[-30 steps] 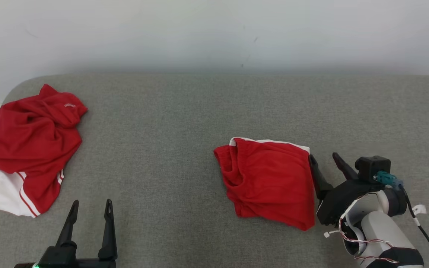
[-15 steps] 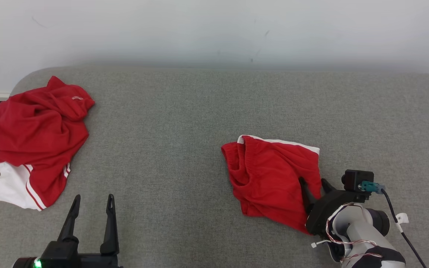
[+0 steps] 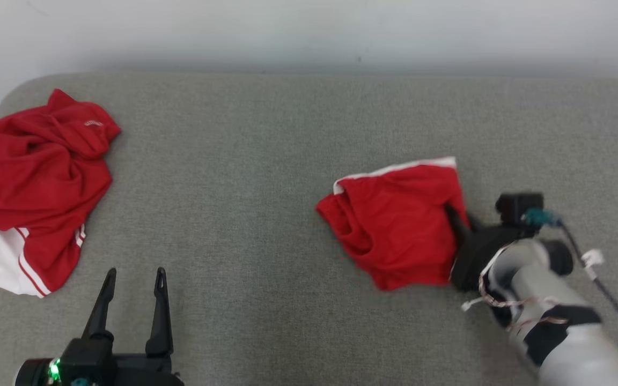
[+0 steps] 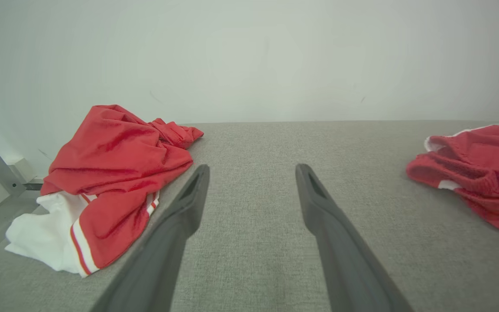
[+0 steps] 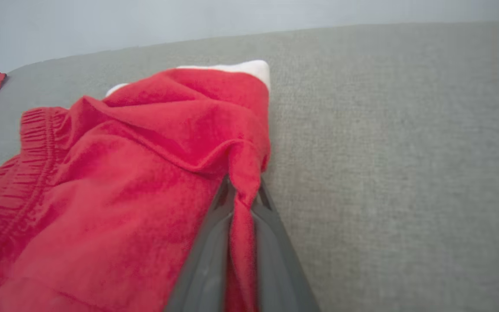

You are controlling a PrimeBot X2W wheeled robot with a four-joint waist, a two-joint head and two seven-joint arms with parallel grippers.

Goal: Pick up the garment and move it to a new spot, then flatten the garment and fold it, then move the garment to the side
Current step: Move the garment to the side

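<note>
The red shorts (image 3: 395, 225) lie in a loose, folded bundle on the right half of the grey pad (image 3: 260, 161). Their white-trimmed edge (image 3: 395, 167) faces the wall and the gathered waistband (image 5: 37, 143) is on the side away from the arm.

The hold looks like the main risk. The right gripper (image 3: 456, 217) has only a thin ridge of cloth at the bundle's right edge, and I cannot tell whether that pinch takes in every layer. If it grips just the top one, a pull to the side would probably peel that layer away and open the fold while the rest stays on the pad. The pad's woven cover looks likely to hold soft cloth back, which would make this worse. The narrow pleat could also slide out from between the fingers during a quick move.

In the right wrist view the two fingers (image 5: 215, 242) are nearly together, clamped on that pleat of red cloth, which stands up between them.

The left gripper (image 3: 132, 279) is held roughly level, well above the pad near the front edge. Its fingers (image 4: 189, 203) are spread wide with nothing between them and touch no cloth.

A crumpled red and white shirt (image 3: 35, 177) lies at the pad's far left end, well apart from the shorts.
</note>
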